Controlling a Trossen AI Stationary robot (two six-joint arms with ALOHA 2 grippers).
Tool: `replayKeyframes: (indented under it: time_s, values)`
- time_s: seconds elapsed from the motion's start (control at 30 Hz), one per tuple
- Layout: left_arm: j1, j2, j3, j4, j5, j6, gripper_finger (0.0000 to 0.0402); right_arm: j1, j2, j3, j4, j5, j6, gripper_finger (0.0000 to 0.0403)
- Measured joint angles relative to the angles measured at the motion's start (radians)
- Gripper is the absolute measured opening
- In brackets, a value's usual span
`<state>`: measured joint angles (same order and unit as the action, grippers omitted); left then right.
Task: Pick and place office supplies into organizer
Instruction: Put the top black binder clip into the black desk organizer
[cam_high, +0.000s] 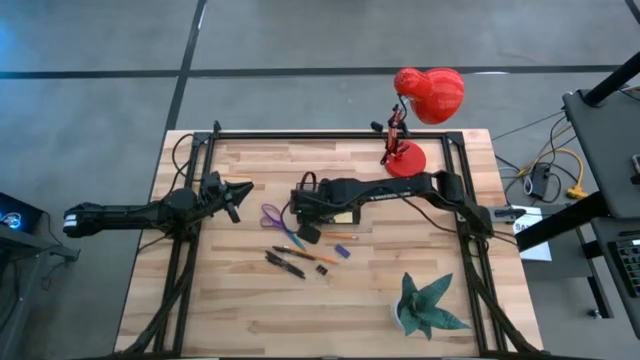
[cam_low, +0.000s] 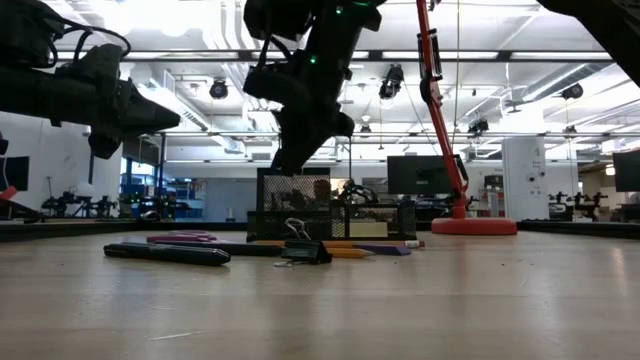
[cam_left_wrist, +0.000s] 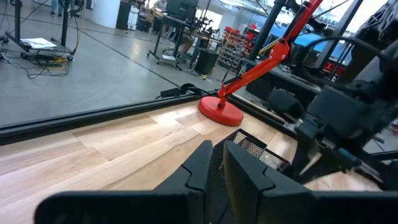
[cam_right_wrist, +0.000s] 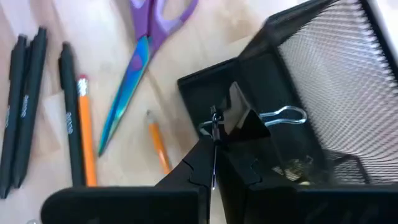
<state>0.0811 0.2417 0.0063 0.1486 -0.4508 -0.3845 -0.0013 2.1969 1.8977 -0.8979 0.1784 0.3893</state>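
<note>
My right gripper (cam_right_wrist: 214, 149) is shut on a black binder clip (cam_right_wrist: 245, 124) over the end compartment of the black mesh organizer (cam_right_wrist: 336, 81); in the high view it reaches over the organizer (cam_high: 325, 203). On the table lie the purple-handled scissors (cam_right_wrist: 146, 56), two orange pencils and dark pens (cam_right_wrist: 25, 99). Another binder clip (cam_low: 305, 251) lies on the wood near the pens (cam_low: 165, 253). My left gripper (cam_high: 238, 192) is shut and hovers left of the scissors (cam_high: 272, 215), touching nothing. My right gripper pinches one thin wire handle (cam_right_wrist: 214, 134) of the binder clip between its two fingers, coming from above and slanting down. The clip's black body (cam_right_wrist: 249, 121) and its other silver handle (cam_right_wrist: 287, 114) stick out beyond the fingertips, over the organizer's corner compartment. Whether the clip touches the mesh, I cannot tell.
A red desk lamp stands on its round base (cam_high: 404, 160) at the table's far edge, behind the organizer. A green paper plant (cam_high: 428, 305) sits near the right front corner. A small purple piece (cam_high: 342, 251) lies right of the pens. Bare wood stretches along the near edge (cam_high: 250, 320).
</note>
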Motion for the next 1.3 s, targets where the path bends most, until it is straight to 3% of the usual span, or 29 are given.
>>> replayKeyframes:
  time_s: [0.57,0.93,1.1,1.3]
  values:
    - [0.0,-0.002,0.0,0.0,0.0,0.0,0.0025,-0.02,0.038,-0.025,-0.031,0.03,-0.265,0.0009]
    - [0.0,-0.001,0.0,0.0,0.0,0.0,0.0025,-0.025,0.038,-0.076,-0.054,-0.015,-0.242,0.0009]
    - [0.0,0.0,0.0,0.0,0.0,0.0,0.0025,-0.023,0.038,-0.044,-0.015,0.085,-0.229,0.0009]
    - [0.0,0.0,0.0,0.0,0.0,0.0,0.0025,-0.023,0.037,-0.022,0.011,0.087,-0.266,0.0045]
